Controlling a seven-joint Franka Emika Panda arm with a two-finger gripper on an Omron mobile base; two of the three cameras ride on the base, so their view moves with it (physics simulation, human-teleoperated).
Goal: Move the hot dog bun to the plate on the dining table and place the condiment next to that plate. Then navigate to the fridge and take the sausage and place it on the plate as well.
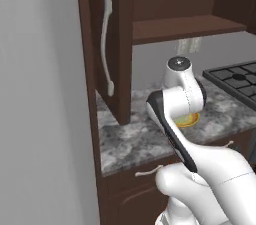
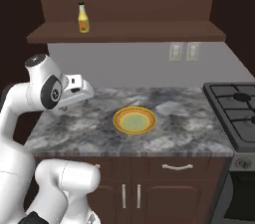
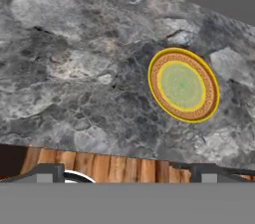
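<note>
The robot's two-finger gripper (image 3: 124, 175) hangs empty, jaws spread wide, over the grey marble counter (image 2: 189, 118). Yellow condiment bottle (image 2: 83, 18) waits upright on the brown shelf (image 2: 149, 31), probably since grabbing hasn't started; round yellow plate (image 2: 134, 120) sits empty below.

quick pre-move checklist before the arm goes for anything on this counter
1. Gripper open with nothing between its tips: ok.
2. Plate lying flat on the granite counter, nothing on it: ok.
3. Condiment bottle standing upright on the shelf above the counter: ok.
4. Hot dog bun located: cannot tell, no bun can be made out on the counter or shelf.
5. Gripper hanging above the counter, apart from the plate: ok.
6. Stove to the right, apart from the plate: ok.
</note>
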